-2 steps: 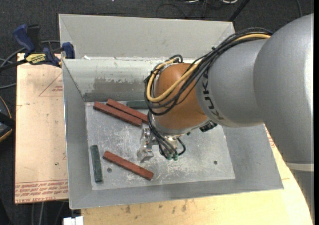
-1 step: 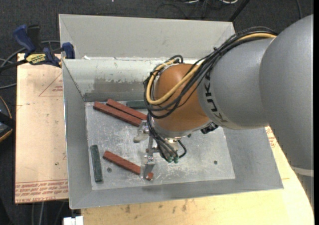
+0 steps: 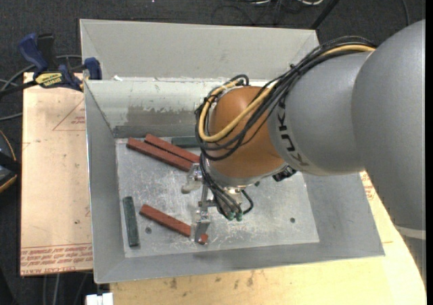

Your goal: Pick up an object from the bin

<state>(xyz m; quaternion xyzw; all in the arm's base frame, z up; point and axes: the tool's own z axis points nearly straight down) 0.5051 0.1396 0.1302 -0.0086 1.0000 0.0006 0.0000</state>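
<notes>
Poising two-finger gripper (image 3: 201, 232) low at end of short reddish-brown flat bar (image 3: 166, 221) farthest from dark green flat strip (image 3: 130, 221); touching or just above, unclear. Not showing whether gripper apart or together. Lying just right of green strip, slightly slanted, on floor of grey metal bin (image 3: 284, 222). Judging best approach: straddling bar across narrow width, squaring to slant, reaching floor before closing, avoiding end-only pinch likely tipping bar.

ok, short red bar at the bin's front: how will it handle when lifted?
The short red bar looks straight and flat-sided: probably stiff, unlikely to roll. The gripper sits at its right end; lifted there, it may swing down.
</notes>
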